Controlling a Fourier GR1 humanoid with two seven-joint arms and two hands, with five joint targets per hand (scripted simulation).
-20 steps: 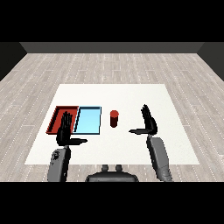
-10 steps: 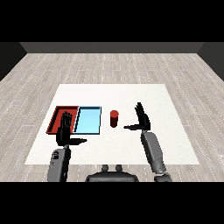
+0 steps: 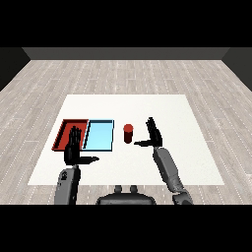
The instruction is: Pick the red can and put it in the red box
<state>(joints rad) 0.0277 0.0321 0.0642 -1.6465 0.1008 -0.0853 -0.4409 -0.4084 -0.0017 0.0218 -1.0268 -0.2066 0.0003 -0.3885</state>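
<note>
The red can [image 3: 128, 134] stands upright on the white table [image 3: 167, 113], just right of the light blue tray [image 3: 99, 135]. The red tray [image 3: 65, 131] lies to the left of the blue one, touching it. My right hand [image 3: 154, 133] is open a short way to the right of the can, fingers straight up and thumb pointing toward it, with a small gap between them. My left hand [image 3: 74, 150] is open near the front of the red tray, fingers straight, thumb out to the right, holding nothing.
The two trays lie side by side at the table's left half. Grey wood floor surrounds the table on all sides.
My right hand has moved left across the table toward the red can, closing most of the gap. The left hand, can and trays have stayed put.
</note>
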